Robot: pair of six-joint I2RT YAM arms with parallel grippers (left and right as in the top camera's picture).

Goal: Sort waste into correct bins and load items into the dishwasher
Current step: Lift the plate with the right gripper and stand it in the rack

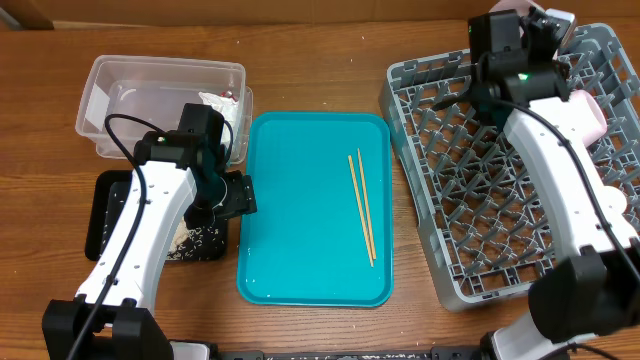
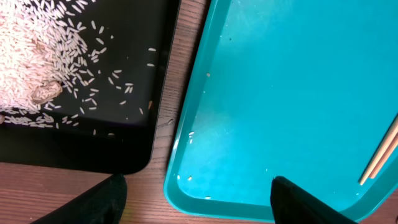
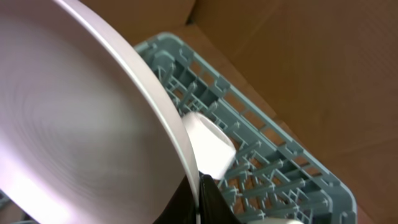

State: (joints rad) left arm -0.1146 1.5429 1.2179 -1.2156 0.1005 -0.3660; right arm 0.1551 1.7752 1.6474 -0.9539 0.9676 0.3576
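Observation:
My right gripper [image 3: 199, 202] is shut on the rim of the round white-pink plate [image 3: 81, 118] and holds it tilted above the far corner of the grey dish rack [image 1: 470, 210]. A white cup [image 3: 208, 143] sits in the rack [image 3: 273, 162] in front of the plate, to its right. A pink-white bowl [image 1: 590, 115] lies in the rack beside my right arm. My left gripper [image 2: 199, 205] is open and empty over the gap between the black tray [image 2: 124, 137] and the teal tray [image 2: 280, 93]. Rice [image 2: 50, 43] and a brown scrap [image 2: 46, 93] lie in the black tray. Two chopsticks [image 1: 362, 205] lie on the teal tray [image 1: 300, 220].
The clear tub [image 1: 130, 75] stands at the back left with the white napkin [image 1: 215, 100] inside. A few rice grains [image 2: 189, 134] lie on the teal tray near its edge. A cardboard wall [image 3: 298, 56] rises behind the rack.

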